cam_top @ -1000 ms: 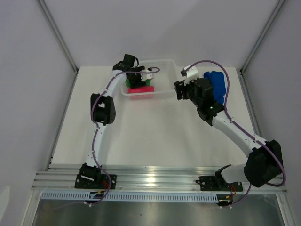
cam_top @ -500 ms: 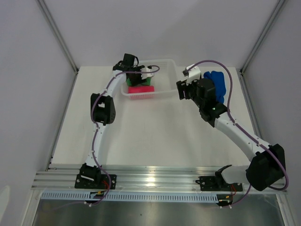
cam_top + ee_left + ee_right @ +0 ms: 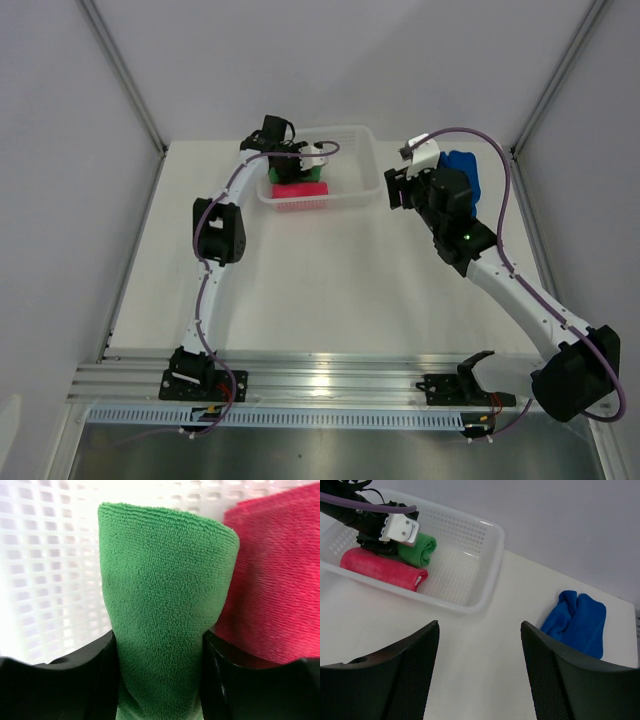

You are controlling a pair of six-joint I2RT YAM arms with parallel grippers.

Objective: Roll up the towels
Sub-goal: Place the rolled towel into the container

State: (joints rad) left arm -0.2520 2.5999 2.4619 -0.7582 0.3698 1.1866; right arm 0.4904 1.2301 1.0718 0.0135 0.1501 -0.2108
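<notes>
The rolled green towel (image 3: 165,595) lies in the white mesh basket (image 3: 352,137), and my left gripper (image 3: 160,642) is shut on it, a black finger (image 3: 95,655) pressing each side so the roll narrows between them. The rolled pink towel (image 3: 280,575) lies right beside it along the basket's near wall (image 3: 300,190). From the right wrist I see both rolls, green (image 3: 418,550) and pink (image 3: 382,569). The blue towel (image 3: 577,620) lies crumpled on the table at the back right (image 3: 467,172). My right gripper (image 3: 480,630) hangs open over bare table between basket and blue towel (image 3: 396,187).
The basket's right end (image 3: 492,565) holds nothing. White walls with metal posts close in the back and sides. The arms' mounting rail (image 3: 330,380) runs along the near edge.
My left gripper's fingers have drawn in onto the green towel. The right arm has swung right and back, nearer the blue towel, its jaws unchanged.
</notes>
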